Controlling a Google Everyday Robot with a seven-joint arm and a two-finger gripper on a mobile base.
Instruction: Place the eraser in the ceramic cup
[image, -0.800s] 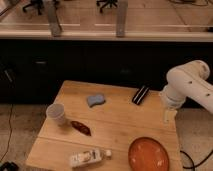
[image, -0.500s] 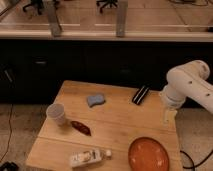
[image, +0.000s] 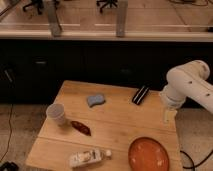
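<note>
The ceramic cup is small, whitish-grey and round, and stands upright near the table's left edge. The eraser looks like the black oblong block lying at the table's far right. My gripper hangs pointing down from the white arm over the table's right edge. It is a little to the right of the eraser and nearer the front, and far from the cup. Nothing shows in the gripper.
On the wooden table lie a blue-grey sponge-like pad, a dark red packet beside the cup, a white bottle on its side at the front, and an orange plate at the front right. A dark counter stands behind.
</note>
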